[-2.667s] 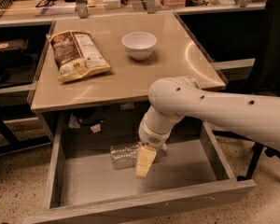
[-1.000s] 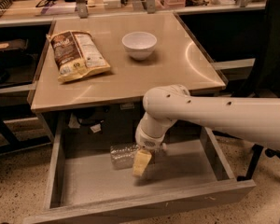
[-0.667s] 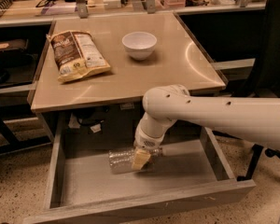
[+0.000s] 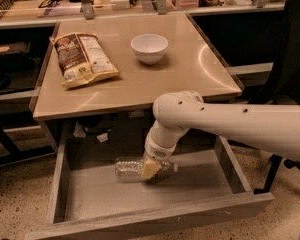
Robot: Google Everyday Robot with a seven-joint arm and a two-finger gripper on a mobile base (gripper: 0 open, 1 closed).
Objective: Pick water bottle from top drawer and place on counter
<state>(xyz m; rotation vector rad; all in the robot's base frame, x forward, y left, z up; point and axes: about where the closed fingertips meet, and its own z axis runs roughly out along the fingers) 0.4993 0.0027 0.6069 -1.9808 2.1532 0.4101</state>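
The top drawer (image 4: 202, 184) stands pulled open below the counter (image 4: 190, 71). The water bottle (image 4: 127, 169) lies on its side on the drawer's grey bottom, near the middle. My gripper (image 4: 152, 168) reaches down into the drawer from the right on the white arm and sits over the bottle's middle, leaving its cap end showing. The bottle's left half shows clear and crinkled. The bottle rests on the drawer bottom.
On the counter lie a chip bag (image 4: 83, 58) at the left and a white bowl (image 4: 149, 48) at the back middle. A cluttered bench (image 4: 40, 4) runs behind. A dark chair (image 4: 295, 64) stands at the right.
My gripper has moved down and a little left, from beside the bottle's right end to over the bottle. The bottle has stayed in the drawer.
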